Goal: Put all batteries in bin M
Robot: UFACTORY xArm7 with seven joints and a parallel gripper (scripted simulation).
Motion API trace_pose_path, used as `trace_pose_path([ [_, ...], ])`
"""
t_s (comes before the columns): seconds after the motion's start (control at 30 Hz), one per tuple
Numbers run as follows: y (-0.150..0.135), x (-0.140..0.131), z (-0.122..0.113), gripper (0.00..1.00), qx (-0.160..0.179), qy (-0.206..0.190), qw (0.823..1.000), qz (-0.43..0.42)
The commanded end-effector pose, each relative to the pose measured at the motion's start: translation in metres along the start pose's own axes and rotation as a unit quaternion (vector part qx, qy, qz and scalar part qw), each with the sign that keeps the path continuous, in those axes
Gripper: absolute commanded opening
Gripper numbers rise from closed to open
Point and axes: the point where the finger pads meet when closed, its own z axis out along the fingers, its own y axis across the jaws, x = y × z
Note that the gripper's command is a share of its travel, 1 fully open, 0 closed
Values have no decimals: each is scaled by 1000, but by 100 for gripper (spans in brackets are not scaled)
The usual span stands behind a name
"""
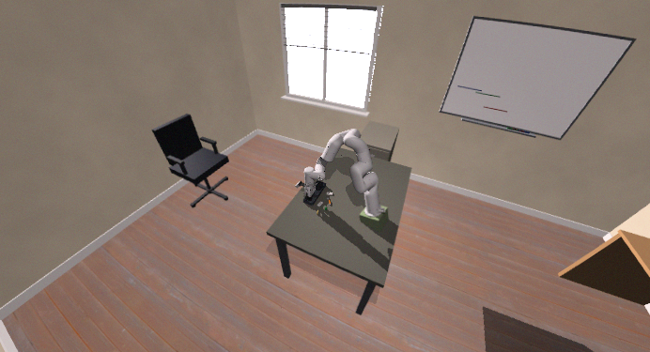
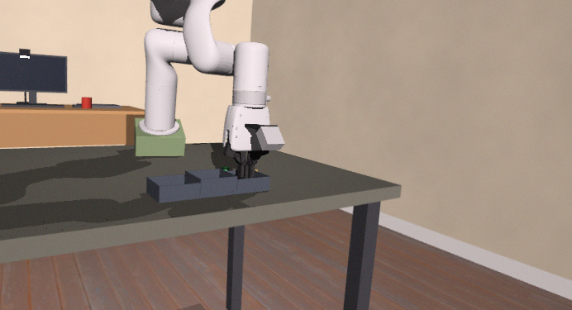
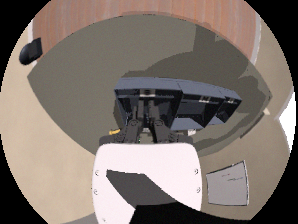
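A dark grey row of three bins stands on the table near its edge; it also shows in the wrist view and in the top view. I cannot read the bin marks. My gripper points straight down with its fingertips inside the end compartment, the left one in the wrist view. The fingers are nearly together and I see nothing between them. Several small items lie on the table beside the bins: a pale cylinder, an orange piece and a green-yellow piece. A green item shows just behind the bins.
The arm's green base block stands further back on the table. The table edge runs close in front of the bins. A grey cabinet stands behind the table, and an office chair is off to the side.
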Motion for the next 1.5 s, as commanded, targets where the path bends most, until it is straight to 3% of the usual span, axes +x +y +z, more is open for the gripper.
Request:
trace_pose_path([
  [0.0, 0, 2, 0, 7, -1, 2, 1000, 0],
  [1.47, 0, 2, -4, 7, -1, 2, 1000, 0],
])
